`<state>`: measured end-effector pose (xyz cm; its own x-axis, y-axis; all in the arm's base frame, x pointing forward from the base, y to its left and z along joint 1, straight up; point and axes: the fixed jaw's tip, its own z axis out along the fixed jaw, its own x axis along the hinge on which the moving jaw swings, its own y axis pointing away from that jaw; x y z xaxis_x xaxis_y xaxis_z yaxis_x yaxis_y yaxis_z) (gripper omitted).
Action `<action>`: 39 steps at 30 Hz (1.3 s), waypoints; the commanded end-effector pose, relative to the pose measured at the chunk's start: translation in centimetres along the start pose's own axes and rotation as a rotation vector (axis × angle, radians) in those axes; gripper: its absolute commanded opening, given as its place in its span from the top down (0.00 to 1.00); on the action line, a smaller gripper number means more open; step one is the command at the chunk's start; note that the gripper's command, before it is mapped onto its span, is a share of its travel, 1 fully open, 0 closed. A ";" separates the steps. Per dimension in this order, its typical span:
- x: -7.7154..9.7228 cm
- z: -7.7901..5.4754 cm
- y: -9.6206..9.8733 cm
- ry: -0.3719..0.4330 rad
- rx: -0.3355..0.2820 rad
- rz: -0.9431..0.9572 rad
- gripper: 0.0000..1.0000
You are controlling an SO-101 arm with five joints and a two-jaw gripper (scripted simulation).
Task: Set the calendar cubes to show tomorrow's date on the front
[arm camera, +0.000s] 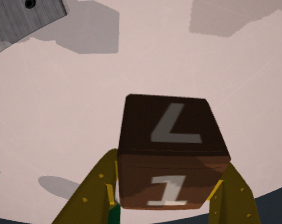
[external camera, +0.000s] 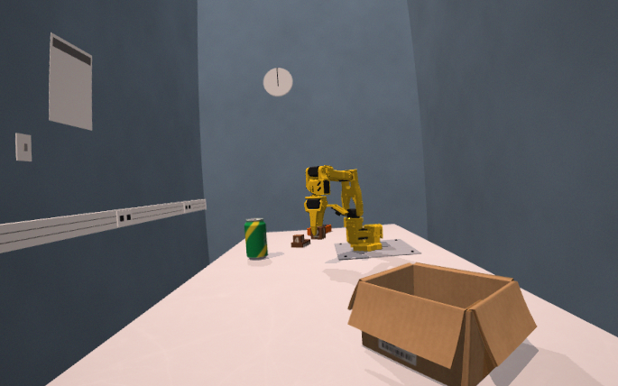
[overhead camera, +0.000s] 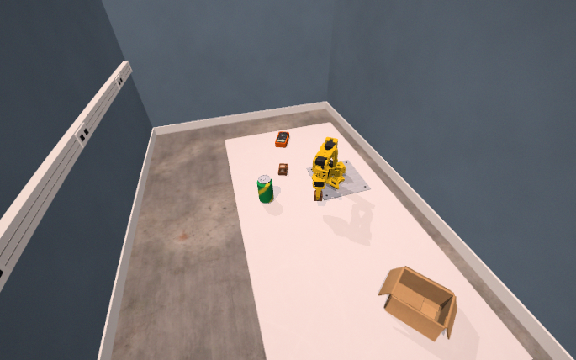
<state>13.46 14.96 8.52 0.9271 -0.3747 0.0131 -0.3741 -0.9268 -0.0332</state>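
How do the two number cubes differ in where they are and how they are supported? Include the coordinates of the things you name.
The held cube (overhead camera: pixel 318 195) (external camera: pixel 319 233) (arm camera: pixel 173 125) is clamped between the gripper's (arm camera: pixel 164 192) fingers, while the other cube (overhead camera: pixel 282 166) (external camera: pixel 298 237) sits in the tray (overhead camera: pixel 282 172) (external camera: pixel 301 243). The held cube is on the arm-base side of the tray, whereas the other cube is nearer the green can (overhead camera: pixel 266 189) (external camera: pixel 255 238). Both are brown.

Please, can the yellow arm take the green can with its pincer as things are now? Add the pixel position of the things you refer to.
Probably not yet: the pincer (overhead camera: pixel 318 195) (external camera: pixel 317 233) (arm camera: pixel 164 185) is shut on a brown cube (arm camera: pixel 172 127). The can (overhead camera: pixel 265 189) (external camera: pixel 255 238) itself stands uncovered.
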 end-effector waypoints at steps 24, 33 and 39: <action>-0.4 2.6 0.4 -0.013 -0.032 -0.001 1.00; -0.4 2.7 0.4 -0.013 -0.032 -0.001 1.00; -0.4 2.7 0.4 -0.013 -0.032 -0.001 1.00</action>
<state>13.32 14.81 6.17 0.9272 -0.3745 0.0068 -0.3744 -0.9272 -0.0150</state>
